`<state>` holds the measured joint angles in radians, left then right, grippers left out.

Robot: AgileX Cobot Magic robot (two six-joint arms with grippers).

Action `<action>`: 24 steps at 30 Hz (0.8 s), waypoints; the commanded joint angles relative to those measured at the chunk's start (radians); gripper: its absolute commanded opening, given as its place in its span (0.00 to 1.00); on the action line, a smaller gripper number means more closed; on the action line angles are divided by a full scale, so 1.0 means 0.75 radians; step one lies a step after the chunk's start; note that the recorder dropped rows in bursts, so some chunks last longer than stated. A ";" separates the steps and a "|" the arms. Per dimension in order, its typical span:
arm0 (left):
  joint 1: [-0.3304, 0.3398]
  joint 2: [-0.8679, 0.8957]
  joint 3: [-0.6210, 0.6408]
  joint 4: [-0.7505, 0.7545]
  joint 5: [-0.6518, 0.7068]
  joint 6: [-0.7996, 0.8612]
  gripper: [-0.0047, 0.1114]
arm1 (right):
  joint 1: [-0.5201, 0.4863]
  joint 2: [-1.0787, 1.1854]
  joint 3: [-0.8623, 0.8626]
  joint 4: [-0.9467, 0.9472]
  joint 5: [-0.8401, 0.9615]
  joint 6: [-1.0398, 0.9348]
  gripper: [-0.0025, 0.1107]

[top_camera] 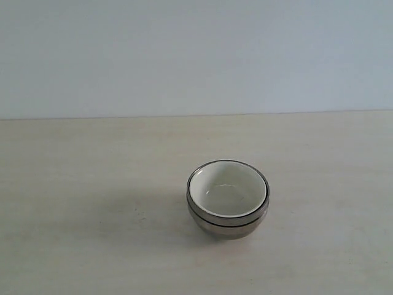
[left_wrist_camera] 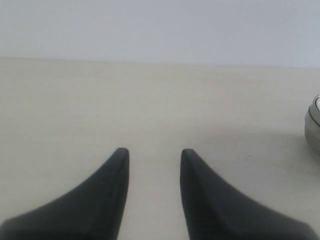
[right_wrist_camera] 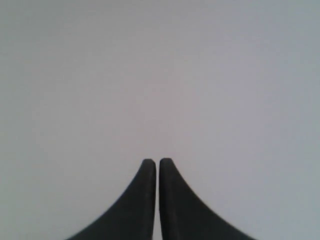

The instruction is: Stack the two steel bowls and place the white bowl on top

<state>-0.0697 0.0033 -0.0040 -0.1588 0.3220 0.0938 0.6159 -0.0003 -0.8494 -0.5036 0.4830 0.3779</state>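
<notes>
stack: two round shiny steel bowls (top_camera: 228, 222) nested, lower centre-right of the exterior frame, on pale wooden table (top_camera: 73, 184)
top: small cream-white ceramic white bowl (top_camera: 227, 192) sits upright inside them
left gripper (left_wrist_camera: 154, 152): fingers spread, empty; steel rim shows at the edge of its view, off to the side, apart
right gripper (right_wrist_camera: 157, 162): fingers pressed together, empty, no bowl seen
nearer arm: left, I'd judge
progress: looks done, you've nothing left to move

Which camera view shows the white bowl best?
The exterior view: the white bowl sits whole inside the steel bowls, with its inside visible. The left wrist view catches only a steel edge, no white; the right wrist view shows no bowl.
</notes>
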 commanded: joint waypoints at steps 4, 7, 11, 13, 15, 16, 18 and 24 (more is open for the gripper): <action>0.004 -0.004 0.005 -0.002 -0.009 0.004 0.32 | -0.347 0.000 0.053 0.096 -0.034 0.022 0.02; 0.004 -0.004 0.005 -0.002 -0.009 0.004 0.32 | -0.487 0.000 0.098 0.239 -0.104 0.022 0.02; 0.004 -0.004 0.005 -0.002 -0.009 0.004 0.32 | -0.621 0.000 0.180 0.345 -0.262 0.001 0.02; 0.004 -0.004 0.005 -0.002 -0.009 0.004 0.32 | -0.661 0.000 0.233 0.348 -0.325 0.008 0.02; 0.004 -0.004 0.005 -0.002 -0.009 0.004 0.32 | -0.676 0.000 0.282 0.351 -0.360 0.028 0.02; 0.004 -0.004 0.005 -0.002 -0.009 0.004 0.32 | -0.676 0.000 0.317 0.354 -0.378 0.038 0.02; 0.004 -0.004 0.005 -0.002 -0.009 0.004 0.32 | -0.676 0.000 0.379 0.353 -0.410 0.047 0.02; 0.004 -0.004 0.005 -0.002 -0.009 0.004 0.32 | -0.676 0.000 0.621 0.459 -0.481 0.053 0.02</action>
<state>-0.0697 0.0033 -0.0040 -0.1588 0.3220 0.0938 0.1148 0.0050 -0.4602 -0.2106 0.1500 0.4097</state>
